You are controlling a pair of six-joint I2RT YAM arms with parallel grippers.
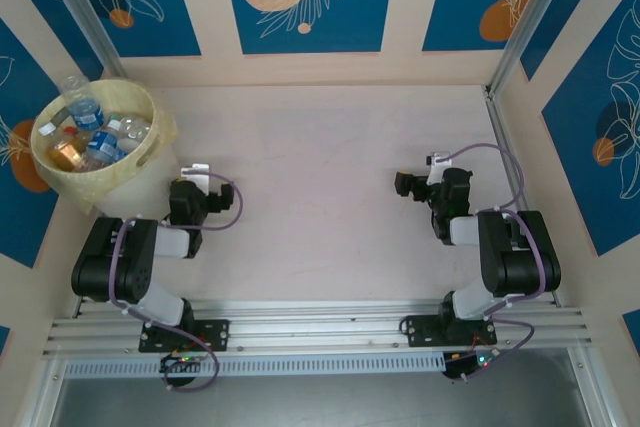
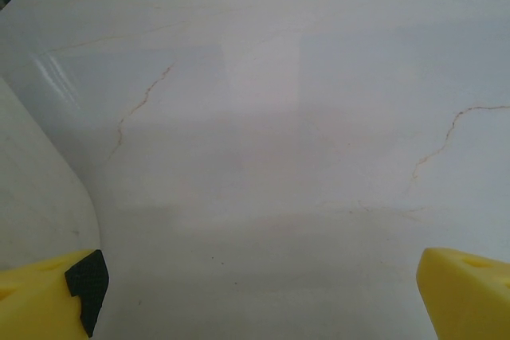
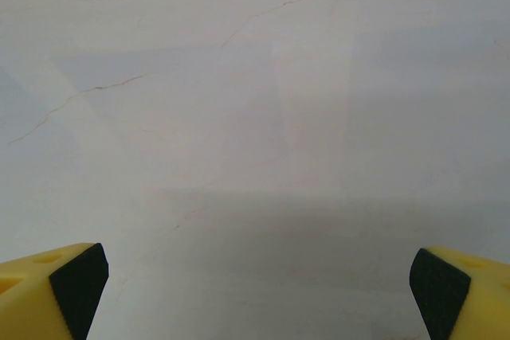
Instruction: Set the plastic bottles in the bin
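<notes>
The pale-yellow bin (image 1: 152, 161) stands in the far left corner of the table. Several plastic bottles lie inside it: one with a blue label (image 1: 84, 112) pokes above the rim, another blue-labelled one (image 1: 105, 143) lies lower, and an orange one (image 1: 67, 153) is beside it. My left gripper (image 1: 200, 187) rests folded just right of the bin, open (image 2: 259, 300) with nothing between its yellow fingers (image 2: 40, 296). The bin's pale wall (image 2: 32, 189) curves along the left edge of the left wrist view. My right gripper (image 1: 408, 185) is open (image 3: 255, 292) over bare table.
The white marbled tabletop (image 1: 320, 167) stretches between the two arms. Blue patterned walls enclose the back and sides, and metal posts (image 1: 520, 27) stand at the corners. An aluminium rail (image 1: 320, 322) carries both arm bases at the near edge.
</notes>
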